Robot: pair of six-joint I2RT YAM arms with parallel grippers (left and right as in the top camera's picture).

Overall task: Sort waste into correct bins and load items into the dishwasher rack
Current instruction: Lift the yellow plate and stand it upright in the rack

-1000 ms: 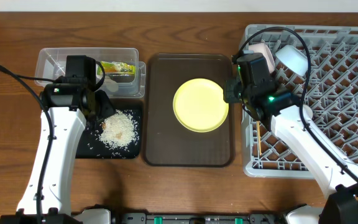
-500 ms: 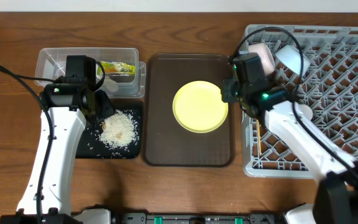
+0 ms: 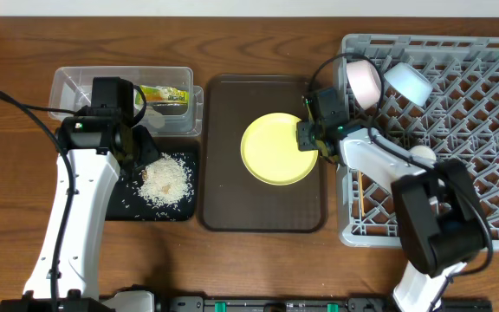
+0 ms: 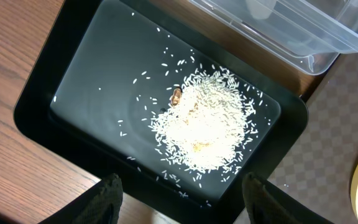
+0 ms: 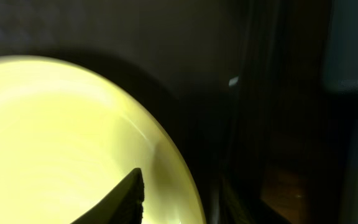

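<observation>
At the left of the overhead view, the left gripper hangs with its jaws part open over the rice heaped in the black tray. At centre, the right gripper is at the right rim of the yellow plate, which lies on the brown serving tray; its jaws stand part open. At upper left, the wrapper lies in the clear tub.

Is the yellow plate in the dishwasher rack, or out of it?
Out. The yellow plate lies flat on the brown tray, left of the rack.

Serving tray lies bare around the plate; the rack hems its right.
</observation>
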